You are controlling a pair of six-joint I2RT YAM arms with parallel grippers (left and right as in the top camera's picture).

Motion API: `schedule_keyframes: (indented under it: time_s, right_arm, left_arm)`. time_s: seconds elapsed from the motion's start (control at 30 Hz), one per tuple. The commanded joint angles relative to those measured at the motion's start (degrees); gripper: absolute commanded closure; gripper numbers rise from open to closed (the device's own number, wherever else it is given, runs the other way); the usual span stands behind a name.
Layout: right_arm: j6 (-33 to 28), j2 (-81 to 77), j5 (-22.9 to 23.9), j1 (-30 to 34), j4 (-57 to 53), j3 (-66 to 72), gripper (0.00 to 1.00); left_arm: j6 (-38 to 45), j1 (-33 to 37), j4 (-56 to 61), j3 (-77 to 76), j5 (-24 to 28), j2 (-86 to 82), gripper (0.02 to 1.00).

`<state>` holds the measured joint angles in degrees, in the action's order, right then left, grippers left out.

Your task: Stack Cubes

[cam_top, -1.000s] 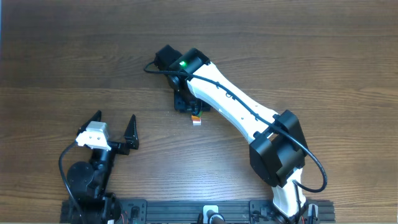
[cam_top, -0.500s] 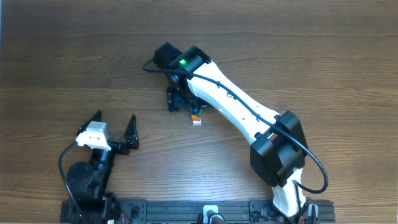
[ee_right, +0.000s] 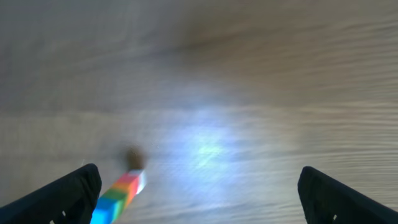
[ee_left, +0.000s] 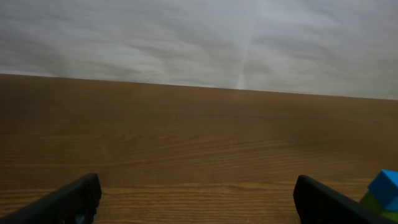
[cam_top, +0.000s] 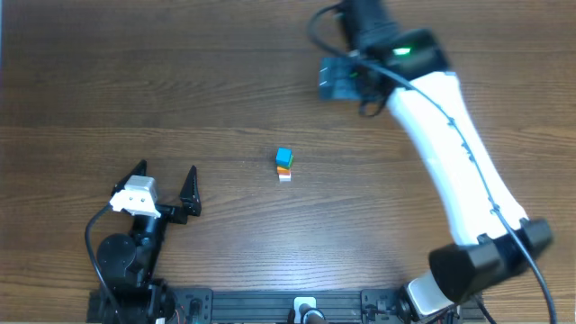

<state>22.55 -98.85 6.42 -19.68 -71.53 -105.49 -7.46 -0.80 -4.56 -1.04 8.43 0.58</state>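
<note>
Cube stack (cam_top: pixel 284 166) stands free; left fingers (ee_left: pixel 74 198) and right fingers (ee_right: pixel 68 190) both spread wide

Evenly bright; right wrist view smeared, perhaps by motion, table (ee_right: pixel 205 149) glaring.

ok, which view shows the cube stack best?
Top view: the whole cube stack stands uncropped, in the open. Right wrist view shows its coloured layers but clips the blue end; left wrist view catches just a blue-and-green corner.
</note>
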Motion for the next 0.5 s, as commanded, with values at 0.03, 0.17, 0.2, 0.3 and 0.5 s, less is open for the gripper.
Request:
schedule_keyframes:
  time_s: [0.03, 0.17, 0.2, 0.3, 0.5]
  right_arm:
    - [-6.8, 8.2, 1.6, 4.4, 7.5, 11.4, 0.007]
    - [-7.0, 19.6, 4.3, 6.0, 26.7, 33.6, 0.009]
    - [-7.4, 22.7, 4.8, 6.3, 31.7, 39.1, 0.009]
    - [-8.9, 32.3, 5.3, 7.5, 45.2, 55.0, 0.009]
    - [-9.6, 48.7, 5.2, 13.5, 57.9, 74.9, 0.007]
  left_arm:
    - [0.9, -0.2, 0.1, 0.3, 0.5, -0.4, 0.018]
    - [0.8, -0.2, 0.1, 0.3, 0.5, -0.4, 0.018]
    - [0.8, -0.2, 0.1, 0.3, 0.5, -0.4, 0.018]
    - [0.9, -0.2, 0.1, 0.3, 0.5, -0.4, 0.018]
    - [0.8, -0.2, 0.1, 0.3, 0.5, -0.4, 0.018]
